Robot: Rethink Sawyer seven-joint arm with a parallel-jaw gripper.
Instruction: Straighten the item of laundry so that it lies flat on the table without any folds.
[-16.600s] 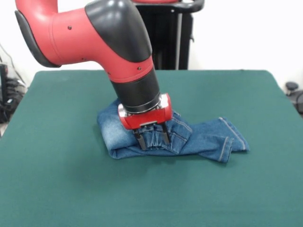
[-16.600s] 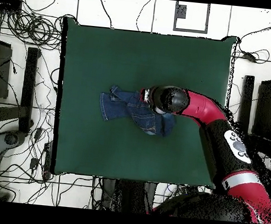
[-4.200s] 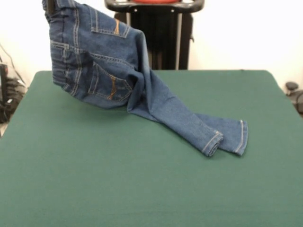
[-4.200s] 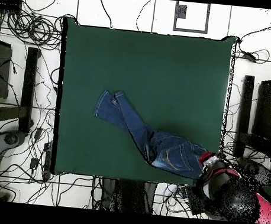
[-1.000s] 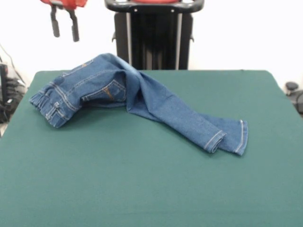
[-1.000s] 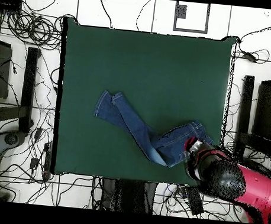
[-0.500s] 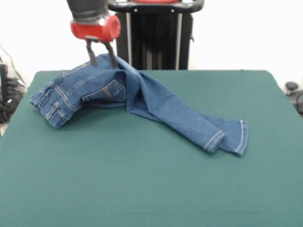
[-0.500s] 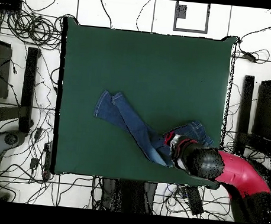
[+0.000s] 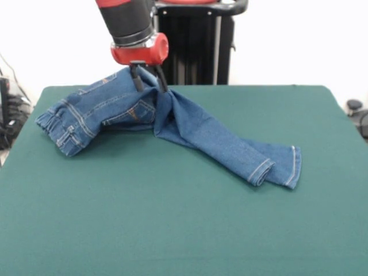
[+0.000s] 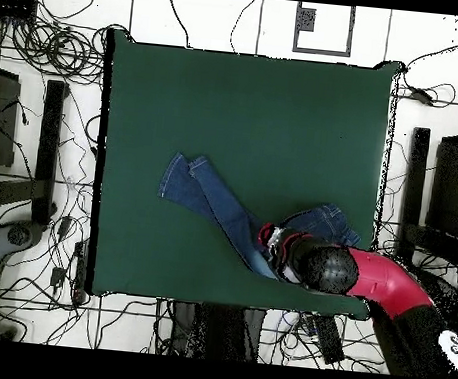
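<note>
Arm (image 9: 127,20): red and black, comes down at a slant over the jeans' (image 9: 172,123) raised hump, wrist slightly tilted.
Arm from above (image 10: 385,283): reaches in across the table (image 10: 231,107) edge nearest the base, its end over the jeans' seat.
Gripper (image 9: 148,83): points down, two dark fingers (image 9: 137,81) slightly apart, tips at the hump's top fold; whether they pinch cloth is unclear.

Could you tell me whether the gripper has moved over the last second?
Yes. In the front view the gripper has come down from near the picture's top edge and shifted right, toward the black pedestal; its fingers now reach the raised fold of the jeans.
</note>
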